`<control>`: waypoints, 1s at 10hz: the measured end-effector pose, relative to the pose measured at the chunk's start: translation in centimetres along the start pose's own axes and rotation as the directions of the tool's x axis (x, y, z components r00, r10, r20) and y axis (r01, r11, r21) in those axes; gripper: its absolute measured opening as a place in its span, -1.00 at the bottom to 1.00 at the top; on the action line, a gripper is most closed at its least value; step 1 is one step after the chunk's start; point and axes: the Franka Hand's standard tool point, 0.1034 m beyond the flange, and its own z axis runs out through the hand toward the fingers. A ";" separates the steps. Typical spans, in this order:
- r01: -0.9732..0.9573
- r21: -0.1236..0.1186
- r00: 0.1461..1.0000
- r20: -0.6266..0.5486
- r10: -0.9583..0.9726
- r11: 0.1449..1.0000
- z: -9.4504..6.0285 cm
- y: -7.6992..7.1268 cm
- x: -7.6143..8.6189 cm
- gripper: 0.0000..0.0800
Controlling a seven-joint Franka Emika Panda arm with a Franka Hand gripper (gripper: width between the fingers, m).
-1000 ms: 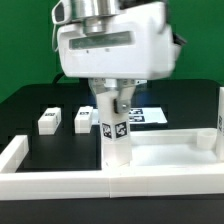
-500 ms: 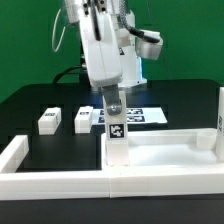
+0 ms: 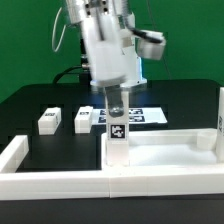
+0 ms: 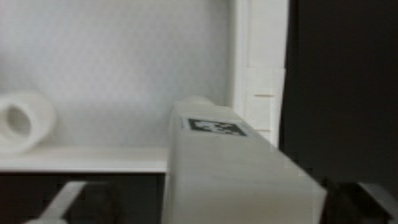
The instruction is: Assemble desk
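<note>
Counting legs: two stand upright on the tabletop [image 3: 165,150], the corner leg [image 3: 117,140] on the exterior view's left and the far leg [image 3: 219,112] at the right edge. Two loose legs [image 3: 48,121] [image 3: 82,120] lie on the black surface [image 3: 35,100], so I'd call it roughly half done. My claw [image 3: 115,108] hangs directly over the corner leg [image 4: 240,170], straddling its top. One finger [image 4: 64,203] stands clear of its side: released, I judge.

Bright, even light, soft shadows; arm [image 3: 105,50] blurred in the exterior view, wrist view hazy.
</note>
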 end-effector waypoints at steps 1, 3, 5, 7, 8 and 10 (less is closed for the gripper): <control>0.167 0.006 0.986 0.001 -0.167 0.986 -0.1 -0.2 -0.4 0.55; 0.317 0.006 0.948 -0.005 -0.317 0.948 0.1 -0.1 -0.4 0.61; 0.414 0.006 0.910 -0.006 -0.414 0.910 0.1 -0.1 -0.4 0.62; 0.706 -0.049 0.707 -0.004 -0.707 0.707 0.2 0.0 -0.4 0.62; 0.822 -0.071 0.568 0.012 -0.823 0.566 0.6 0.2 -0.7 0.62; 0.836 -0.070 0.547 0.019 -0.837 0.545 0.9 0.3 -0.8 0.50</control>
